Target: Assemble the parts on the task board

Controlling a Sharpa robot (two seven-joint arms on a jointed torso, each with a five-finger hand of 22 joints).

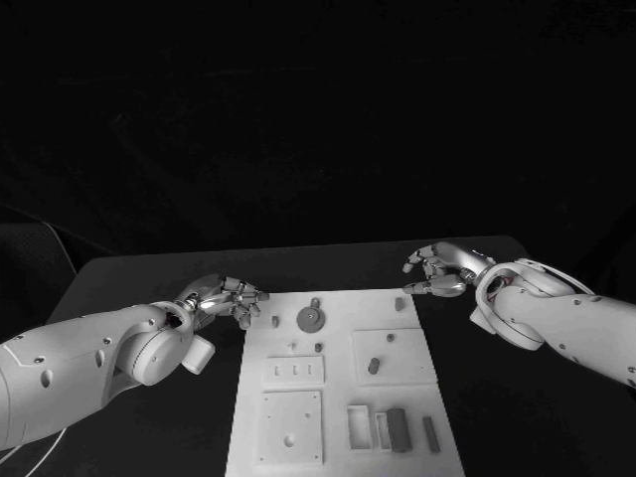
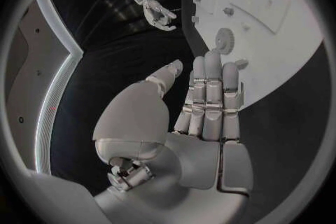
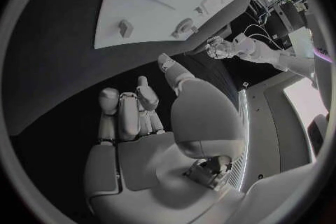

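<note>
You have the white rectangular task board lying in the middle of the black table, with its long axis running away from the robot, and both hands wait at its far end, one on each side. The left silver hand hovers just beside the far left corner of the board; in the left wrist view its fingers are stretched out straight and close together, the thumb a little apart, and it holds nothing. The right silver hand is off the far right corner, over the bare table, with fingers half curled but apart and nothing between them. The small round grey gear lies flat on the board near the far edge, and it is clearly nearer to the left hand: it sits inward from those fingertips, across a short strip of board, as the left wrist view also shows. The long dark grey bars lie at the near right end, well apart from both hands, with their long axes along the board. I judge that no part is picked up yet, so the left hand looks best placed to start with the gear.
</note>
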